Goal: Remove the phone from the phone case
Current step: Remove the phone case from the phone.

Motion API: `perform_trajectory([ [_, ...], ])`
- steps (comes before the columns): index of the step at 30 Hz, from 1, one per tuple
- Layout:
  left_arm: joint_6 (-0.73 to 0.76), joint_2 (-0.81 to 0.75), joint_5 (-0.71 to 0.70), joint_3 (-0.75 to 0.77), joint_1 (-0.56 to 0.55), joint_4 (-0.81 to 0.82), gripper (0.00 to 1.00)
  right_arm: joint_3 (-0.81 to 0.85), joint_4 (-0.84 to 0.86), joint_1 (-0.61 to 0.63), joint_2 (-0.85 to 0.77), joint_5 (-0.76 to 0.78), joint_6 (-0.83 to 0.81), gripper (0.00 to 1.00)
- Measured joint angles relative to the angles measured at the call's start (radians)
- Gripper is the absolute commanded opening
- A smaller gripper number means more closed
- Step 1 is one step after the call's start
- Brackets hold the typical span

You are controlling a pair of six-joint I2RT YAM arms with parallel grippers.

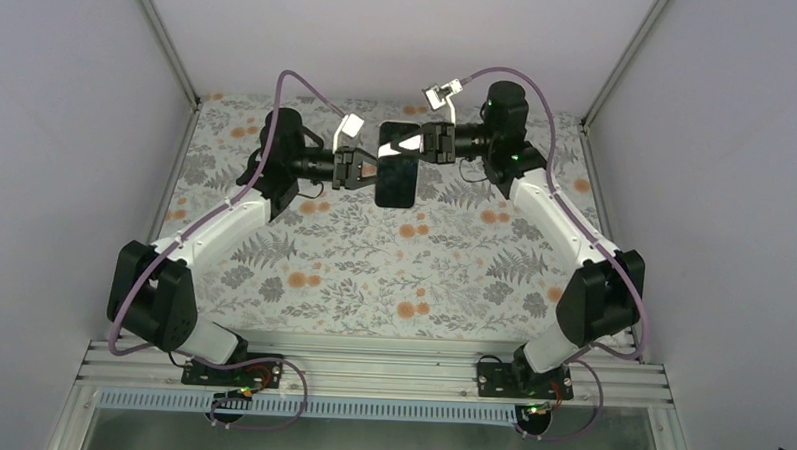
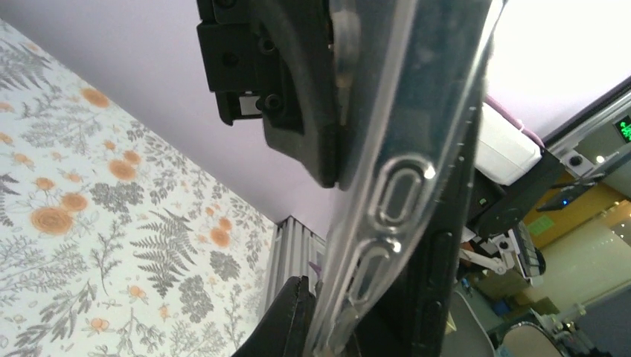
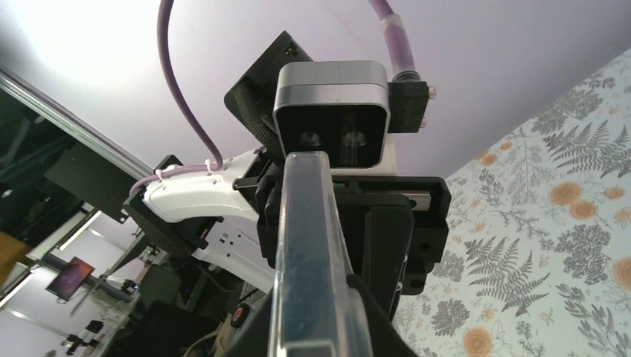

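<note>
Above the floral table (image 1: 373, 274), the phone (image 1: 397, 170) hangs in mid-air toward the far end, dark glossy screen up and long axis running near to far. It sits inside the clear phone case (image 2: 387, 186). 2 grippers are at the case's long edges: the left gripper (image 1: 373, 171), then the right gripper (image 1: 423, 143) slightly farther back.

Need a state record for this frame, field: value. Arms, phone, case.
phone: inside phone case, dark glossy face up, held above the floral table
phone case: clear, button covers visible in left wrist view
left end effector: shut on the case's left edge
right end effector: opening at its upper right edge
task step: phone not yet out
</note>
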Motion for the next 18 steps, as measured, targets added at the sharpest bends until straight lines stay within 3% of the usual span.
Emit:
perform_trajectory([
  [7, -0.086, 0.004, -0.033, -0.001, 0.013, 0.078, 0.02, 0.071, -0.065, -0.032, 0.05, -0.002, 0.006, 0.5],
  [18, -0.147, 0.021, -0.083, 0.003, 0.076, 0.086, 0.02, 0.148, -0.192, -0.136, 0.05, 0.113, -0.088, 0.79],
])
